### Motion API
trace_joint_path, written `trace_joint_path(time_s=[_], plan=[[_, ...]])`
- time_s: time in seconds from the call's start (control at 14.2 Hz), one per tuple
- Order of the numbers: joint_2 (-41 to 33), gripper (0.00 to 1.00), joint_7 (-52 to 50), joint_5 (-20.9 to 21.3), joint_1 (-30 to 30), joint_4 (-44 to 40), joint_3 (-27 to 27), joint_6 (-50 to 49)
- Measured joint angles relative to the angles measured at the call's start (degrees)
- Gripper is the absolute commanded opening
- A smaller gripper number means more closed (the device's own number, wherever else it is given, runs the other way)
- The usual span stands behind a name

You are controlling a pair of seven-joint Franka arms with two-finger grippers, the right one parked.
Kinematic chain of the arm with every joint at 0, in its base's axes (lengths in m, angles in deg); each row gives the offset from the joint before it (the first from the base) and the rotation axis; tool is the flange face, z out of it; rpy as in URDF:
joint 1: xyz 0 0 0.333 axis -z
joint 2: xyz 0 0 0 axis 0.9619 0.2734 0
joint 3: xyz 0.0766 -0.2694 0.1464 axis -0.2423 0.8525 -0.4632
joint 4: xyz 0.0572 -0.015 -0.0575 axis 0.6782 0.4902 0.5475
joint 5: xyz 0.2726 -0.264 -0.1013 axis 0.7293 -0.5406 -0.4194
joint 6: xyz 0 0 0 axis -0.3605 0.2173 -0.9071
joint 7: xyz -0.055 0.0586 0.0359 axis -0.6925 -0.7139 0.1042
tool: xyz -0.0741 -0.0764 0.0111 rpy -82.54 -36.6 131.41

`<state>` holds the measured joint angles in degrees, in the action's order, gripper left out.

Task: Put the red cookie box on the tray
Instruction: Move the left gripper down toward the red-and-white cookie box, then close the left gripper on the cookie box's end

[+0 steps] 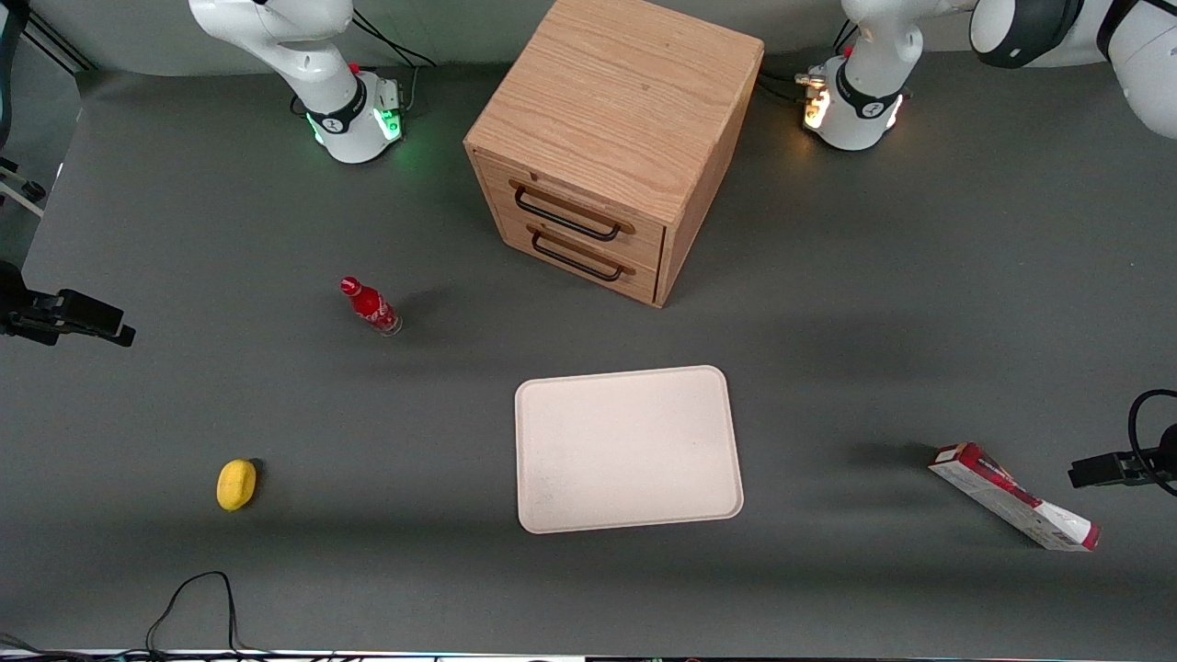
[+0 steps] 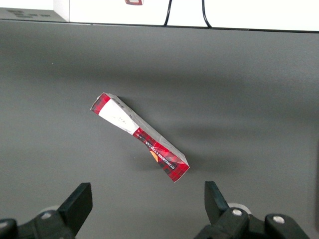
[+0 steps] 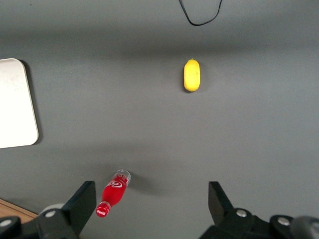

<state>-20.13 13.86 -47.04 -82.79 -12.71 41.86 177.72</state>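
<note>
The red cookie box (image 1: 1011,496) lies flat on the grey table toward the working arm's end, well apart from the tray (image 1: 625,450). It is a long slim carton with red ends and a white panel. The cream-white tray sits mid-table, nearer the front camera than the cabinet, with nothing on it; its corner (image 3: 15,104) also shows in the right wrist view. My left gripper (image 2: 148,204) shows in its wrist view and at the right edge of the front view. It hangs open above the table, short of the cookie box (image 2: 139,137), and its dark fingers (image 2: 79,204) hold nothing.
A wooden drawer cabinet (image 1: 611,138) stands farther from the front camera than the tray. A small red bottle (image 1: 371,306) and a yellow lemon-like object (image 1: 236,484) lie toward the parked arm's end. My left gripper sticks in beside the box.
</note>
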Motion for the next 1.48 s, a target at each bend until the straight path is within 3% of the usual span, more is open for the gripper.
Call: trace_joint_path(time_s=[0.63,1.13,1.34,1.48], plan=[[3.36,1.0,-31.31,-2.95,-2.86,0.46,-0.27,3.09],[7.9,1.0,-34.05,-2.98,-2.54,8.25,-0.12,16.22],[10.13,0.89,-34.37,-2.98,-2.55,9.33,-0.2,17.61],[11.27,0.65,-35.27,-2.94,-2.57,9.39,-0.28,19.14]])
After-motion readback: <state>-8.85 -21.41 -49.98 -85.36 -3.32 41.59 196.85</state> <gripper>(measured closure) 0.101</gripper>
